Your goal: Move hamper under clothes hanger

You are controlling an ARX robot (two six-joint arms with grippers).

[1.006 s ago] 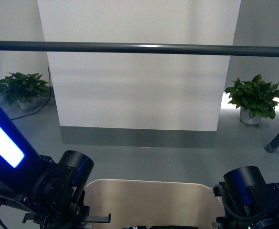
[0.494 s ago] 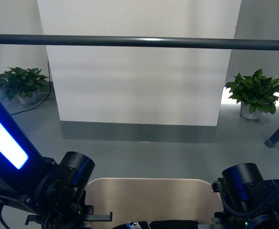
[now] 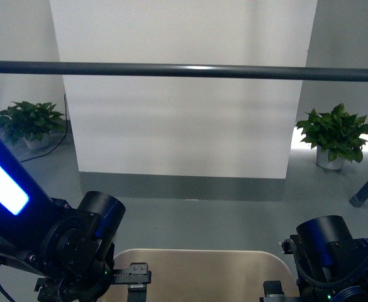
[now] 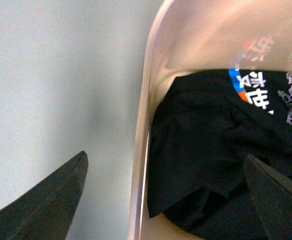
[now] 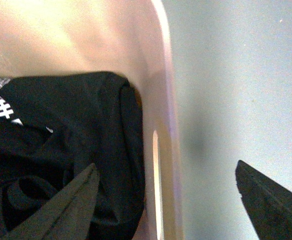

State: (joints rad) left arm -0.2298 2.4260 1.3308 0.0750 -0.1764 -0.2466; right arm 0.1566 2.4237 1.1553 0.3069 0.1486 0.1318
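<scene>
Low in the front view, the beige hamper [image 3: 199, 274] sits on the grey floor [image 3: 196, 217] between the two arms, below and on the near side of the clothes hanger [image 3: 184, 70] bar crossing overhead. Both wrist views show a black printed garment [image 4: 220, 160] lying inside it. The left tool [image 4: 163, 192] is spread wide, straddling one hamper wall; the right tool [image 5: 168, 200] is likewise spread across the opposite wall, beside a handle cut-out [image 5: 155, 185]. Two potted plants [image 3: 334, 135] flank a white wall panel [image 3: 184, 119].
</scene>
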